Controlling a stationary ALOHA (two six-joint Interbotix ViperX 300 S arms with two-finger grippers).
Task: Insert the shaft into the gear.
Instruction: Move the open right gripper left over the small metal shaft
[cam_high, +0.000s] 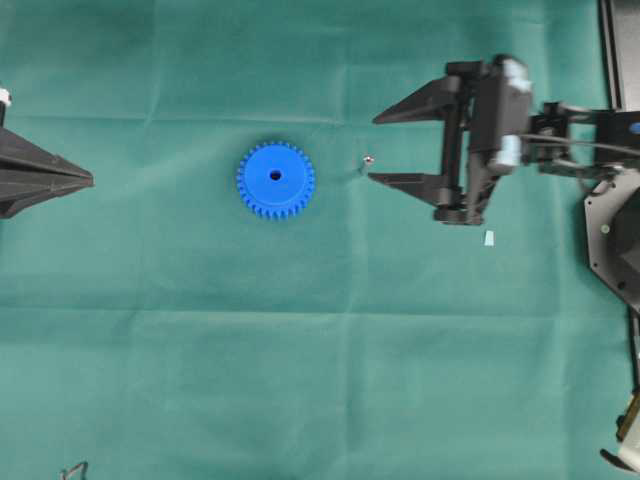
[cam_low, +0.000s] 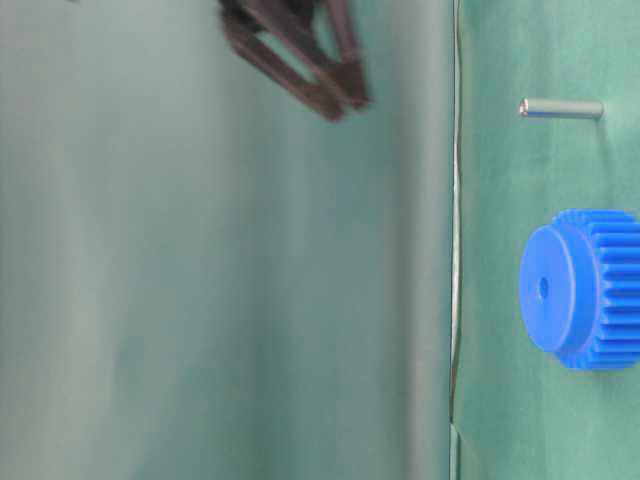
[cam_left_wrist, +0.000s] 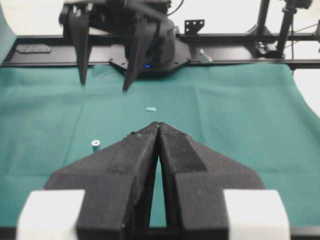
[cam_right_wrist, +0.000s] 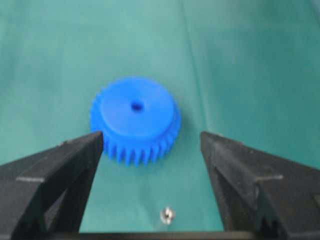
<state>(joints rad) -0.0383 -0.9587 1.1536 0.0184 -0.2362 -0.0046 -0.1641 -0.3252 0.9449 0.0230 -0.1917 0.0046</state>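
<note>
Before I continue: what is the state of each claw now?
Left claw: closed, holding nothing.
Right claw: open, holding nothing.

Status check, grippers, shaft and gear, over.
Left gripper shut, right gripper open, empty. Shaft upright on cloth beside gear, not inserted. Nothing between them.

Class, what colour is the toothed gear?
Bright blue gear, clearest in the right wrist view.
</note>
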